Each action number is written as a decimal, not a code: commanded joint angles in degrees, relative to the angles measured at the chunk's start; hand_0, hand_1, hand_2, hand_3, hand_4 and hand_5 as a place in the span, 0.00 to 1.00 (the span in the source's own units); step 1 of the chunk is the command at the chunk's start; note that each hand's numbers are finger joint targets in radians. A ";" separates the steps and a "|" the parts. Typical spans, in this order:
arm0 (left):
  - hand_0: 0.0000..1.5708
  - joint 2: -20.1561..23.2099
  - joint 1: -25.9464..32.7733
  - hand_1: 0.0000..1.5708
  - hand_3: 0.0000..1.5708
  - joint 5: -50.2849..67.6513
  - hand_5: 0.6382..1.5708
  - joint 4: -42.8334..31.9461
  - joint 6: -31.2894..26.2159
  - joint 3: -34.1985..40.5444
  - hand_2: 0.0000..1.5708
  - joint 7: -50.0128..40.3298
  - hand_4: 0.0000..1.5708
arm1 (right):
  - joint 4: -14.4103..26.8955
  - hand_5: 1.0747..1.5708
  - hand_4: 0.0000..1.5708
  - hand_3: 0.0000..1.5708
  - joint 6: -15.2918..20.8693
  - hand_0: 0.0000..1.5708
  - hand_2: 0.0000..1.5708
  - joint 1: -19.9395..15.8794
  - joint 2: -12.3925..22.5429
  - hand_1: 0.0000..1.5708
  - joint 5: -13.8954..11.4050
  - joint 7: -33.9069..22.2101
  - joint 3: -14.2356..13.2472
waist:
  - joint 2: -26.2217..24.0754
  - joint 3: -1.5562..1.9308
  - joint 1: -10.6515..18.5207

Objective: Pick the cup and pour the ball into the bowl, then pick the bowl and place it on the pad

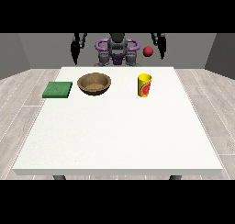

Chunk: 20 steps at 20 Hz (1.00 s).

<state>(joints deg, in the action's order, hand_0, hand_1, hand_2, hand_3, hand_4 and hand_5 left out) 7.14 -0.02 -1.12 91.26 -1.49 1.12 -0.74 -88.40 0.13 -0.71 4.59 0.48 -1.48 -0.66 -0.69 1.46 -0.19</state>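
On the white table (114, 131) three things are seen in a row at the far side: a green pad (57, 89) at the view's left, a brown wooden bowl (94, 83) just beside it, and a yellow cup (144, 84) with a red mark, well apart to the view's right. The cup stands upright. A red ball (147, 51) is seen above and behind the cup, in the air near the hand at the view's right (160, 43); it is not inside the cup, and whether it touches anything cannot be told.

Both hands are raised, well above the table and far from all things on it. The hand at the view's left (76, 46) holds nothing, and neither does the other. How far the fingers are opened cannot be told, because the hands are too small.

The step in hand is judged to be the reach to the cup. It is advised that the hand at the view's right is lowered beside the cup, so that the wall is taken from the side and the rim is left free. The cup should be kept upright until it is above the bowl.
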 commanded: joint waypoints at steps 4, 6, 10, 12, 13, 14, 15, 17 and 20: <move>0.00 2.29 -1.08 0.00 0.00 0.62 0.96 5.20 -0.76 0.61 0.00 -4.29 0.00 | -5.20 1.00 0.67 0.19 -0.16 0.00 0.00 -1.07 2.39 0.00 0.02 -4.22 -0.62 | -13.55 -1.18 -0.33; 0.00 2.77 -1.52 0.00 0.00 0.96 0.96 6.33 -1.13 0.56 0.00 -6.02 0.00 | -6.27 1.00 0.67 0.19 -0.55 0.00 0.00 -1.46 3.49 0.00 -0.09 -6.06 -0.71 | -16.38 -1.38 -0.51; 0.00 -4.93 -4.99 0.00 0.00 14.71 0.96 10.11 -0.49 2.31 0.00 -15.64 0.00 | -12.73 1.00 0.54 0.00 7.84 0.00 0.00 -7.95 -4.42 0.00 2.60 -16.69 9.42 | -27.46 -1.69 1.27; 0.00 -6.12 -5.37 0.00 0.00 18.11 0.97 14.32 0.97 2.13 0.00 -22.00 0.00 | -12.91 1.00 0.50 0.00 12.65 0.00 0.00 -7.79 -4.48 0.00 2.32 -20.79 12.43 | -28.76 -1.53 4.42; 0.00 -5.72 -3.16 0.00 0.00 18.71 0.98 13.70 0.51 2.39 0.00 -22.24 0.00 | -13.28 1.00 0.46 0.00 17.58 0.00 0.00 -7.86 -4.51 0.00 1.95 -23.65 17.30 | -28.83 -1.57 4.12; 0.00 -6.87 -1.74 0.00 0.00 17.16 0.97 13.36 2.02 1.27 0.00 -22.02 0.00 | -13.52 1.00 0.43 0.00 21.92 0.00 0.00 -6.08 -4.52 0.00 1.26 -23.61 21.30 | -28.89 -1.53 3.44; 0.00 -5.92 -0.43 0.00 0.00 18.03 0.97 13.33 0.37 1.83 0.00 -21.03 0.00 | -13.68 0.99 0.40 0.00 25.87 0.00 0.00 -7.12 -4.54 0.00 1.18 -25.62 25.76 | -28.82 -1.57 3.26; 0.00 -4.65 -4.52 0.00 0.00 19.51 0.96 17.30 1.25 1.94 0.00 -26.14 0.00 | -15.27 1.00 0.37 0.00 26.93 0.00 0.00 -6.26 -4.56 0.00 -0.70 -24.96 27.61 | -25.48 -1.47 2.32; 0.00 -3.77 -5.72 0.00 0.00 17.12 0.95 14.30 -0.60 3.51 0.00 -17.57 0.00 | -16.12 1.00 0.23 0.00 26.39 0.00 0.00 -20.04 -4.58 0.00 -4.59 -31.22 26.38 | -16.95 -1.54 -1.51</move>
<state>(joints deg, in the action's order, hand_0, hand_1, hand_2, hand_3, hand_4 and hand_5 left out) 2.39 -2.73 15.65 106.03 -1.54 2.72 -20.63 -103.45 24.06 -12.45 0.24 -1.34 -27.77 23.32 -24.02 -0.05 1.06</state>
